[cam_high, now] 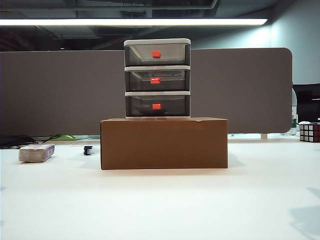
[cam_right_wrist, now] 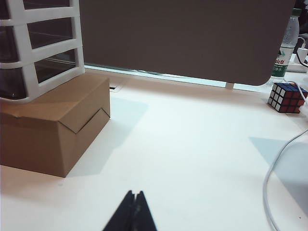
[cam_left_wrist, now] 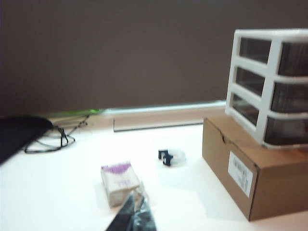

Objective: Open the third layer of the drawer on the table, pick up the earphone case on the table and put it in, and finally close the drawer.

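The drawer (cam_high: 157, 78) is standing on a brown cardboard box (cam_high: 164, 143) at centre frame in the exterior view, all three tiers sitting flush; the third layer (cam_high: 157, 105), lowest, is showing its red-orange handle and is resting just above the box top. Neither arm is showing in that view. Only the left wrist view is showing the left pincer (cam_left_wrist: 133, 216), its dark tips pressed together at the lower centre of the frame, clenched on nothing, hanging just in front of a greyish-white block (cam_left_wrist: 120, 182) with a purple edge; a small dark clip (cam_left_wrist: 166, 157) is lying between block and box. Only the right wrist view is showing the right pincer (cam_right_wrist: 133, 212), tips meeting at the lower centre, likewise clenched and empty, over bare surface (cam_right_wrist: 192, 144). That view is also catching a puzzle cube (cam_right_wrist: 287, 97), a water bottle (cam_right_wrist: 288, 42) and a white cable (cam_right_wrist: 279, 168) along the right edge. Wide open white surface is lying in front of and right of the box. The earphone case is not showing in any view, so its place cannot be told.
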Controlling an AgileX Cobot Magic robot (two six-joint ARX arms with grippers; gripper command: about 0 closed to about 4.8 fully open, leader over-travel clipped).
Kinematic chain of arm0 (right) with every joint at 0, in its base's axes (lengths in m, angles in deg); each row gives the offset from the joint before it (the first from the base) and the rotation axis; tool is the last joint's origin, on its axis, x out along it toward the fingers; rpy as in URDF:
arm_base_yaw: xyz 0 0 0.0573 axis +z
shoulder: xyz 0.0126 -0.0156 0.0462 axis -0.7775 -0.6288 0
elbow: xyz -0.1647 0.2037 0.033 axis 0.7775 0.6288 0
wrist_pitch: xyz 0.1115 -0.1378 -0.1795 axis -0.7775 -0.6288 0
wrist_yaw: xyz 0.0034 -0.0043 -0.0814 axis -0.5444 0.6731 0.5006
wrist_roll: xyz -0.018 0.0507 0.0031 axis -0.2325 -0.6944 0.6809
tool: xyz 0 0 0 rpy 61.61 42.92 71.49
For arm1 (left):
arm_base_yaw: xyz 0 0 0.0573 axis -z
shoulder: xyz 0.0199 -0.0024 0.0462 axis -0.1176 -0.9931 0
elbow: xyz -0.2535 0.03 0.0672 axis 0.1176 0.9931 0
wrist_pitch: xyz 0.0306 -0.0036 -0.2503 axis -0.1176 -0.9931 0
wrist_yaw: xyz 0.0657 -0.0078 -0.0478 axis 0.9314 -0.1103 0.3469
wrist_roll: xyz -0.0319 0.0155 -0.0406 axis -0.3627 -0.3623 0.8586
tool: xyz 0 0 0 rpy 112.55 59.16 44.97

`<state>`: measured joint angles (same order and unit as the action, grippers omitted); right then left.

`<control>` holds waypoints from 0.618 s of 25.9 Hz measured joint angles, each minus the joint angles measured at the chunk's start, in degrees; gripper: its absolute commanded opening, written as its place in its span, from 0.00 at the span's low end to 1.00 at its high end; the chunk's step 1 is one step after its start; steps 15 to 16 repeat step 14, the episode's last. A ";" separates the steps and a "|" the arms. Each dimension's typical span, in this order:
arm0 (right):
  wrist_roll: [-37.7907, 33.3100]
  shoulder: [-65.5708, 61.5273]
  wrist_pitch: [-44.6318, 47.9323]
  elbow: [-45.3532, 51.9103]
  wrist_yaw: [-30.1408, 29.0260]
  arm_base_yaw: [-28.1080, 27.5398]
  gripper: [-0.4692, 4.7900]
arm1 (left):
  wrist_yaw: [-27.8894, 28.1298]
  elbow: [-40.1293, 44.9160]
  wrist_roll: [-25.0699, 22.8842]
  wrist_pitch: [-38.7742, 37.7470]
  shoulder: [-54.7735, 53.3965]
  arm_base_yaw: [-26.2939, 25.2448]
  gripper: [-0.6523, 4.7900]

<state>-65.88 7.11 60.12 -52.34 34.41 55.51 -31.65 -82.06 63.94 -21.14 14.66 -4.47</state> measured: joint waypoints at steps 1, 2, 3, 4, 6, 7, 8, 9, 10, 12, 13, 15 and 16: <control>0.00 0.00 -0.02 0.00 0.00 0.00 0.08 | -0.02 0.00 0.00 -0.57 0.00 0.00 0.11; 0.00 0.00 -0.04 0.00 0.00 0.00 0.08 | -0.04 0.00 0.00 -1.11 0.00 0.00 0.11; 0.00 -0.02 -0.07 0.00 0.00 0.00 0.08 | -0.04 0.00 0.00 -1.57 0.00 0.00 0.11; 0.00 -0.02 -0.11 0.00 0.00 0.00 0.08 | -0.02 0.00 0.02 -2.21 0.00 0.00 0.11; 0.00 -0.02 -0.15 0.00 0.00 0.00 0.08 | -0.04 0.00 0.02 -2.97 -0.02 0.00 0.11; 0.00 -0.02 -0.15 0.00 0.00 0.00 0.08 | -0.02 0.00 0.00 -3.04 0.00 0.00 0.11; 0.00 -0.02 -0.15 0.00 0.00 0.00 0.08 | -0.04 0.00 0.00 -3.06 0.00 0.00 0.11; 0.00 -0.02 -0.15 0.00 0.00 0.00 0.08 | -0.02 0.00 0.02 -3.10 0.00 0.00 0.11; 0.00 -0.02 -0.15 0.00 0.00 0.00 0.08 | -0.02 0.00 0.00 -3.13 0.00 0.00 0.11; 0.00 -0.02 -0.15 0.00 0.00 0.00 0.08 | -0.04 0.00 0.00 -3.13 0.00 0.00 0.11; 0.00 0.00 -0.15 0.00 0.00 0.00 0.08 | -0.02 0.00 0.00 -3.13 0.00 0.00 0.11; 0.00 -0.02 -0.15 0.00 0.00 0.00 0.08 | -0.04 0.00 0.02 -3.13 0.00 0.00 0.11; 0.00 -0.02 -0.15 0.00 0.00 0.00 0.08 | -0.04 0.00 0.02 -3.13 0.00 0.00 0.11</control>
